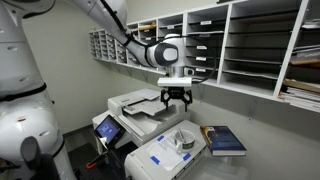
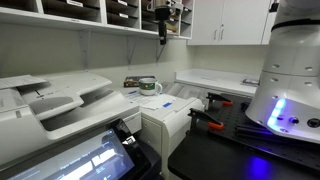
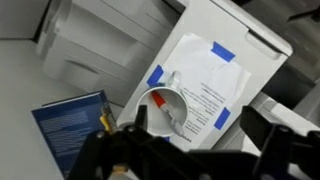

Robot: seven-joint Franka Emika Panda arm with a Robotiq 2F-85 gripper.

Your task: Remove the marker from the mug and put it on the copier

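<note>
Furthest left in an exterior view, the white-and-grey copier [image 1: 140, 103] stood with its sloped feeder tray on top and a blue-lit touchscreen [image 1: 107, 127] at its front corner. Above it, the white robot arm [image 1: 120, 30] reached in from the upper left. It ended in the dark claw [image 1: 176, 100], which hung in the air over the copier's right edge and touched nothing.

The claw was fully open. Its prongs were small in both exterior views, and they stood apart along the bottom of the wrist view.

Just right of the copier stood a lower white box-shaped machine [image 1: 160, 155]. On its flat top surface lay a sheet of paper [image 3: 205, 90], held down by strips of blue tape [image 3: 223, 51]. The pale mug [image 1: 185, 140] stood upright on that sheet, below the claw and slightly to its right. The wrist view showed red inside its rim.

The marker lay inside the mug.

Right of the mug lay a blue book [image 1: 224, 140]. Wall shelves [image 1: 250, 45] with dark slots ran behind.
</note>
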